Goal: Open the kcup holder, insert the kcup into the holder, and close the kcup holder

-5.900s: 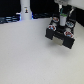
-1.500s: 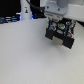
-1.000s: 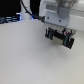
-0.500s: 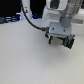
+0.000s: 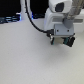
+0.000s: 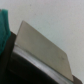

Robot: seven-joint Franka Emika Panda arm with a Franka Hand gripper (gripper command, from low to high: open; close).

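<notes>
In the exterior view the black kcup holder [image 5: 64, 40] stands at the back right of the white table, and the arm's white hand hides most of it. My gripper [image 5: 61, 36] hangs right over the holder, with its fingers too blurred to read. In the wrist view a flat grey panel [image 6: 42, 50] with a dark front edge [image 6: 25, 67] fills the picture; it looks like the holder seen from very close. A blurred green shape [image 6: 4, 22] shows at the picture's edge, and I cannot tell what it is. I cannot make out the kcup.
A black cable [image 5: 34, 25] loops from the arm down toward the holder. Dark items [image 5: 10, 20] line the back edge at the exterior view's left. The white table [image 5: 30, 60] stretches toward the front.
The arm has come down over the holder, so it covers more of it than before. The holder has stayed in place.
</notes>
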